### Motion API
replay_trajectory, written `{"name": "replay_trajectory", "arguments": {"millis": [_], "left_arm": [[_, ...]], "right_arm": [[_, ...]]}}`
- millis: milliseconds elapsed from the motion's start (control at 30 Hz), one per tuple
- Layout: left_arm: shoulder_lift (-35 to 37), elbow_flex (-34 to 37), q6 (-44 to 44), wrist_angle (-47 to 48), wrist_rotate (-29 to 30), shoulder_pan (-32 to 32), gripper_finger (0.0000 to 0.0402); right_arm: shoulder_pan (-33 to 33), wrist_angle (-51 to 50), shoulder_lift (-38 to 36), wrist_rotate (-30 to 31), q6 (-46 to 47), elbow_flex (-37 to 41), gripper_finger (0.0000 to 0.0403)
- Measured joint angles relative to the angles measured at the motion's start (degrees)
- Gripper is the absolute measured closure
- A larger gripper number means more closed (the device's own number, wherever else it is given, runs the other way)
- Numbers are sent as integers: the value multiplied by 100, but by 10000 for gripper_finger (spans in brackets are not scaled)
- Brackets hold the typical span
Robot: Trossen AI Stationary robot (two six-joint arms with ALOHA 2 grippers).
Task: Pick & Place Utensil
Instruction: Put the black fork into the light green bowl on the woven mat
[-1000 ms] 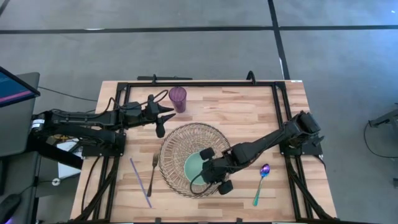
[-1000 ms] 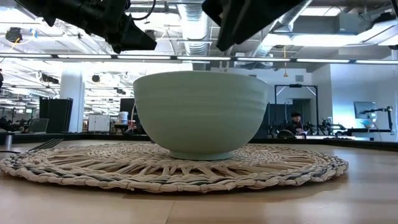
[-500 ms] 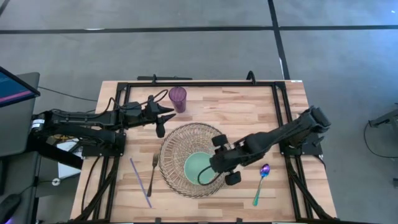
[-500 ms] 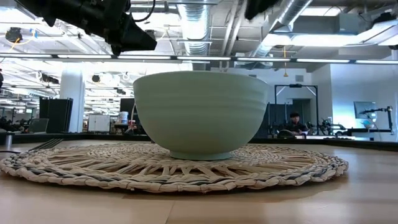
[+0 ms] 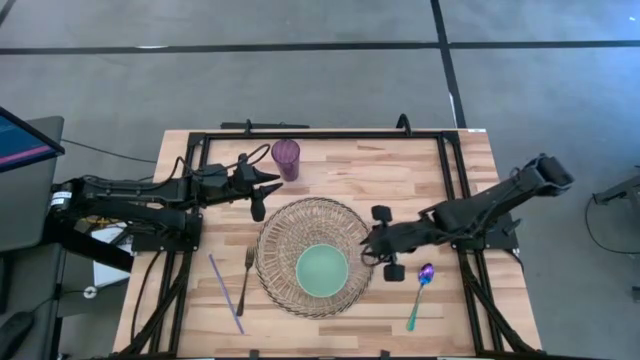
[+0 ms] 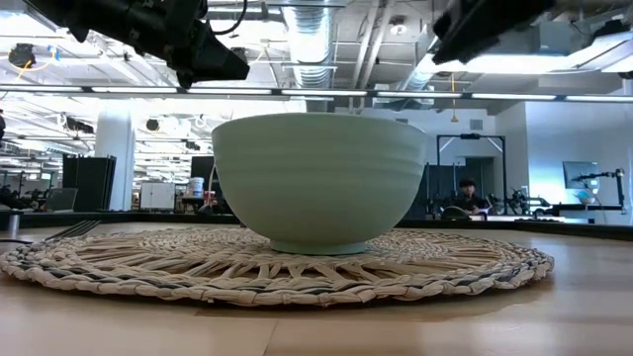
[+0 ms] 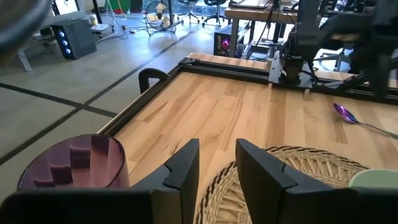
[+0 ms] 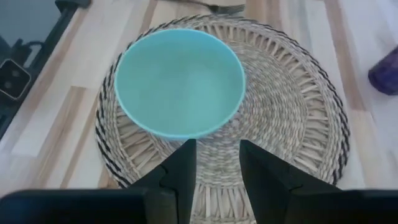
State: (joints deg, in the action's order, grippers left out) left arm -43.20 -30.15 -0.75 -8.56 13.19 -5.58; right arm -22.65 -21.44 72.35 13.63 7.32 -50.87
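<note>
Iridescent metal spoon [image 5: 421, 291]: lying just right of the round woven placemat [image 5: 290, 228]; thin, stiff, slippery; taking its handle.
Right gripper [image 5: 384, 243]: hovering beside mat's right edge, parted, empty.
Left gripper [image 5: 262, 187]: waiting near mat's upper left, slightly parted, empty.

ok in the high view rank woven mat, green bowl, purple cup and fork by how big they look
1. woven mat, clearly largest
2. green bowl, sitting on the mat
3. and 4. purple cup and fork: unsure, the fork is longer but far thinner, the cup wider
</note>
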Motion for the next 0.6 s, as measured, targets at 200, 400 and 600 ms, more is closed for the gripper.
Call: {"name": "replay_trajectory", "arguments": {"millis": [200, 400, 600], "left_arm": [[-28, 2, -279, -5, 0, 0, 295], [-165, 7, -379, -67, 0, 4, 295], [-448, 7, -551, -703, -358, 235, 295]], "right_arm": [[173, 870, -549, 66, -7, 924, 287], [548, 1225, -713, 191, -291, 1488, 287], [1037, 1448, -718, 164, -538, 1796, 287]]}}
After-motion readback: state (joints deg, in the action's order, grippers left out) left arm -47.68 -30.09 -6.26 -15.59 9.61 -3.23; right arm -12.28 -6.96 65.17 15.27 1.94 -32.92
